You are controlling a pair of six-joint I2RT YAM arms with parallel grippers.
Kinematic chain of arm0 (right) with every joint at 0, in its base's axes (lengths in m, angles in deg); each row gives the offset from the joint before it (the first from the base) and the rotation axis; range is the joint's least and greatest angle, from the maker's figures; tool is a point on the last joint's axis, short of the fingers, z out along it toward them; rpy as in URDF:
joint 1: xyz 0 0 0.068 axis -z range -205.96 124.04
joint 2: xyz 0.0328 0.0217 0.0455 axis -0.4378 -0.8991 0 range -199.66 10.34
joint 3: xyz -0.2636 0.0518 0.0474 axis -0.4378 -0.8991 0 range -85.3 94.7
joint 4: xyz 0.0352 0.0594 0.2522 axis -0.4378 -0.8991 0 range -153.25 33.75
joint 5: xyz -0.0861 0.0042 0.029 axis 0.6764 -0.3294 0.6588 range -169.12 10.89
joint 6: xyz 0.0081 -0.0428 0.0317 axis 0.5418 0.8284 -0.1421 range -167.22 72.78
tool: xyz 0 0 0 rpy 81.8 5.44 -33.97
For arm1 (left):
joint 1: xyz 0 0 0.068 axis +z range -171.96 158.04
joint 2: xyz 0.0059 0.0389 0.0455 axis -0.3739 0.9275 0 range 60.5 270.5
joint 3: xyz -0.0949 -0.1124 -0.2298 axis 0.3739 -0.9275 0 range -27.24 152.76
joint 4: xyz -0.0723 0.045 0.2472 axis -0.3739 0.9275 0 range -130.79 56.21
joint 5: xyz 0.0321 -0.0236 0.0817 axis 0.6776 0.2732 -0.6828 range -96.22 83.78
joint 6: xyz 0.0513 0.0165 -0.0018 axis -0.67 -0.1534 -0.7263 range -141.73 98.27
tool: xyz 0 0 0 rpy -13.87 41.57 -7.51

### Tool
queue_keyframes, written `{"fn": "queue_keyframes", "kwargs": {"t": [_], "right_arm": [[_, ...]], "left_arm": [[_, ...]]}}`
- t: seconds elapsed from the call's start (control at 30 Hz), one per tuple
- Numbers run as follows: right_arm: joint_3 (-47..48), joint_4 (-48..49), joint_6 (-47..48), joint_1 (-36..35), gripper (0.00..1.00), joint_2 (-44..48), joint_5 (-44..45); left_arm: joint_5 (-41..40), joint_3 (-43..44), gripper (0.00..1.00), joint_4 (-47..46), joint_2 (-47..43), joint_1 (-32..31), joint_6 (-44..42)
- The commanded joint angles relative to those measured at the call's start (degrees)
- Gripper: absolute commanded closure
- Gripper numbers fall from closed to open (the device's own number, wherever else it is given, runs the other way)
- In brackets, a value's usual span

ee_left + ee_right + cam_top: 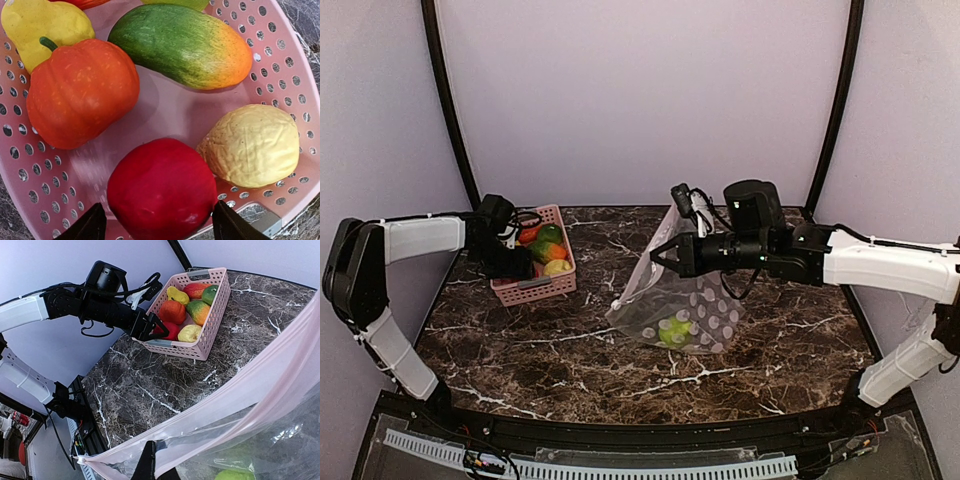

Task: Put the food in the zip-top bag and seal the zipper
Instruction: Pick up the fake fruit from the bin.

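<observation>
The food lies in a pink basket (pixel 300 75): a red apple (pixel 160 190), an orange pumpkin (pixel 80 92), a green-orange mango (pixel 185 45), a yellow pear (pixel 40 25) and a pale lemon (pixel 255 145). My left gripper (pixel 160 227) is open, with one finger on each side of the apple, not clamped on it. My right gripper (pixel 157 460) is shut on the pink zipper strip (pixel 250 390) and holds the mouth of the dotted zip-top bag (pixel 685 300) up off the table. A green fruit (pixel 672 328) lies inside the bag.
The basket (pixel 535 290) stands at the back left of the dark marble table (pixel 570 370), to the left of the bag. Lilac walls and two black posts close the back. A black rail runs along the near edge.
</observation>
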Motion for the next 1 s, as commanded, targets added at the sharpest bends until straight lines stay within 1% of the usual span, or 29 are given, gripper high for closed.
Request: {"fn": "queue_keyframes", "kwargs": {"t": [0.0, 0.3, 0.63, 0.83, 0.97], "right_arm": [[-1.15, 1.15, -0.87, -0.18, 1.0, 1.05, 0.42], [-1.25, 1.23, -1.01, -0.27, 1.0, 1.48, 0.65], [-0.97, 1.59, -1.24, -0.43, 1.0, 0.89, 0.48], [-1.01, 1.55, -1.37, -0.53, 1.0, 0.9, 0.6], [-1.18, 1.61, -1.42, -0.62, 1.0, 1.07, 0.73]], "left_arm": [[-2.04, 0.66, 0.26, 0.68, 0.98, 0.65, -1.14], [-0.34, 1.48, 0.23, 1.23, 3.56, 1.25, -1.67], [0.24, 1.65, 0.35, 1.3, 3.83, 1.74, -2.1], [0.17, 1.89, 0.37, 1.59, 3.66, 1.84, -2.33], [-0.42, 1.18, 0.37, 0.43, 1.62, 1.83, -2.58]]}}
